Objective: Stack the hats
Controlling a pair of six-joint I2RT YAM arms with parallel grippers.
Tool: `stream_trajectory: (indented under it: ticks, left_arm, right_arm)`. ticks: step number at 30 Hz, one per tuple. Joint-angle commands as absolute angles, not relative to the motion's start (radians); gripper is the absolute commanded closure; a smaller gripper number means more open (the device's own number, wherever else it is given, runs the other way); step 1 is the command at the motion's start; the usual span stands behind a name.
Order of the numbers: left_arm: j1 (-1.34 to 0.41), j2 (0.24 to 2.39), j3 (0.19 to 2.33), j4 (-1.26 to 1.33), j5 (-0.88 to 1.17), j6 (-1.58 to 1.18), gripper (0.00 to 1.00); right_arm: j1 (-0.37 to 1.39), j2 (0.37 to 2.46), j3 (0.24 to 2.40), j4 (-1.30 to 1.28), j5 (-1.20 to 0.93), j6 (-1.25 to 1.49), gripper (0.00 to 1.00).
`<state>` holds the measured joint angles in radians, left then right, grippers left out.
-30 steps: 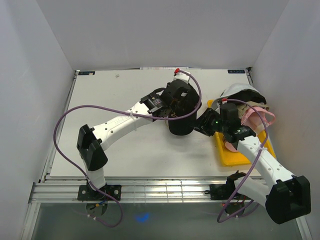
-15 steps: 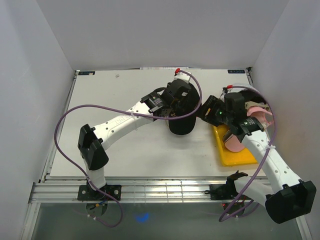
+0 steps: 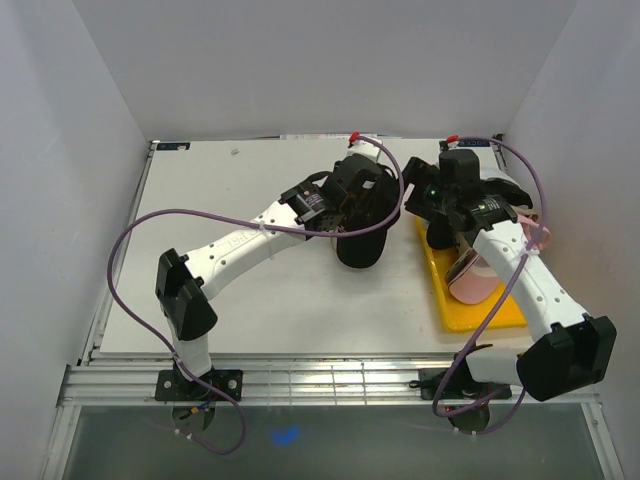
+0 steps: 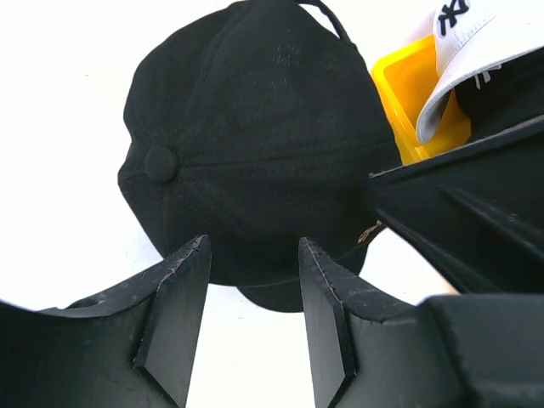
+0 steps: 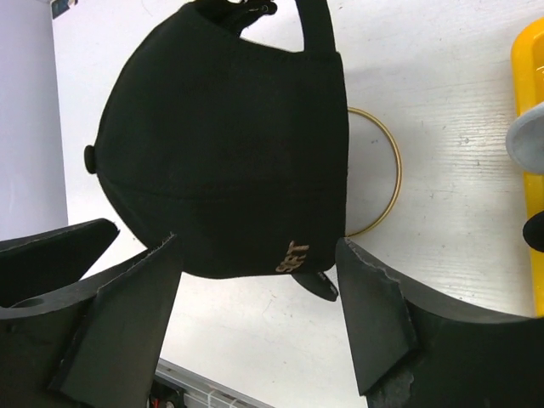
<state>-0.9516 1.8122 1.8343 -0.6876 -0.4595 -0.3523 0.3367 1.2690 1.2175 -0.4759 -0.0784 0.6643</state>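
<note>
Black fabric cap (image 5: 221, 144): crown up on the white worktop (image 3: 220, 200), sitting over a gold wire loop (image 5: 399, 170). Left claw (image 4: 252, 255) and right claw (image 5: 257, 246): both poised over it, jaws released, gripping nothing. Yellow tray (image 3: 470, 318), just beside: carries pink cap (image 3: 472, 280) and white logo cap (image 4: 476, 34).

The left arm (image 3: 240, 243) reaches far and rightward, left claw (image 4: 253, 246) parted and empty. The right arm (image 3: 522, 282) stretches far beside it, right claw (image 5: 257, 246) spread wide.
</note>
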Motion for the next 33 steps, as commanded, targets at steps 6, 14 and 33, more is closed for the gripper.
stream_trajectory:
  ticks: [6, 14, 33]
  left_arm:
    - [-0.954, 1.813, 1.879, -0.703, -0.460, -0.350, 0.44]
    - [-0.954, 1.807, 1.882, -0.712, -0.466, -0.350, 0.44]
    - [-0.954, 1.736, 1.868, -0.749, -0.492, -0.341, 0.43]
  right_arm:
    - [0.336, 1.319, 1.266, -0.456, -0.075, 0.637, 0.31]
    - [0.336, 1.374, 1.289, -0.471, -0.057, 0.618, 0.58]
    - [0.334, 1.405, 1.324, -0.523, 0.027, 0.571, 0.57]
